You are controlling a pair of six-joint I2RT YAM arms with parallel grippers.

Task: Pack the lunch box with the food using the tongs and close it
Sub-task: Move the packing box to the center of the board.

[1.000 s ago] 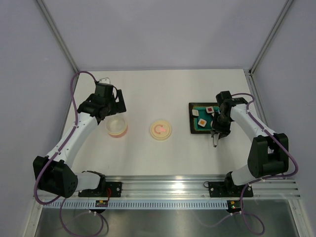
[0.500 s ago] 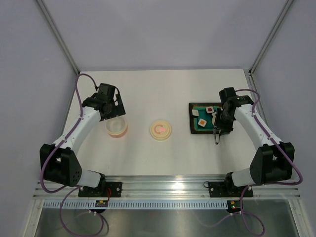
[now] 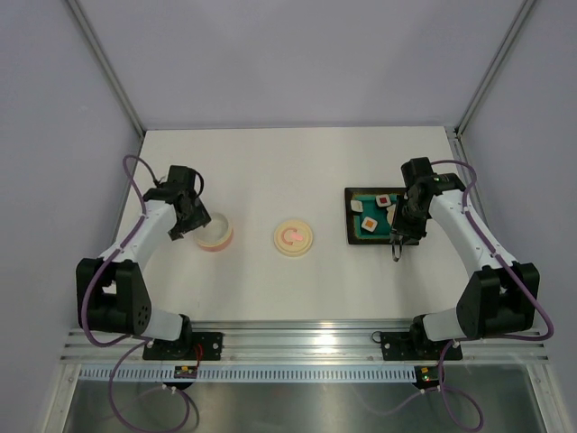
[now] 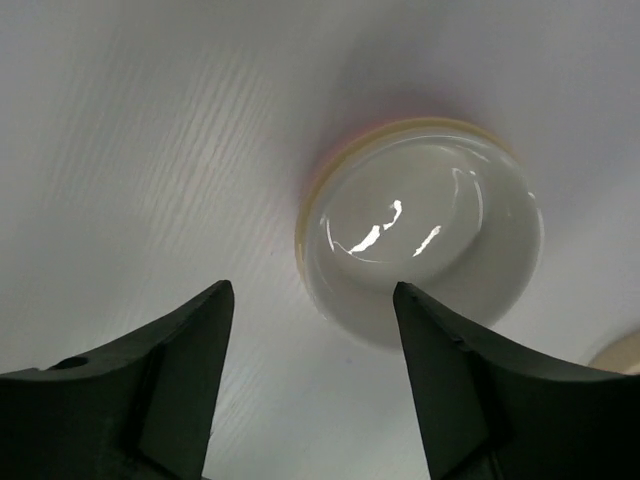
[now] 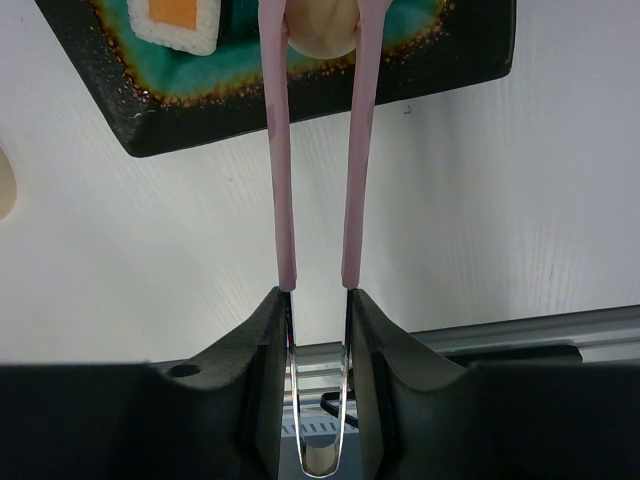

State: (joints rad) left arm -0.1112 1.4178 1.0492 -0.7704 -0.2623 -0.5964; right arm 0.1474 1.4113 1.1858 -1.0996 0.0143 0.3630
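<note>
R gripper (image 5: 315,295) clamps tongs (image 5: 280,150); arms ahead straddle cream lump (image 5: 320,30). Weak squeeze: lump may slip. L gripper (image 4: 308,300) jaws apart, lunch box (image 4: 420,230) ahead.

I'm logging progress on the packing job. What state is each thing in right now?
lunch box: open, upright, empty.
lid: off, lying flat on the table.
tongs: held, arms either side of the cream lump.
cream lump: in the tongs, lifted just above the tray.
sushi pieces: on the tray, not packed.
left gripper: open, empty, at the lunch box.
right gripper: shut on the tongs.
</note>
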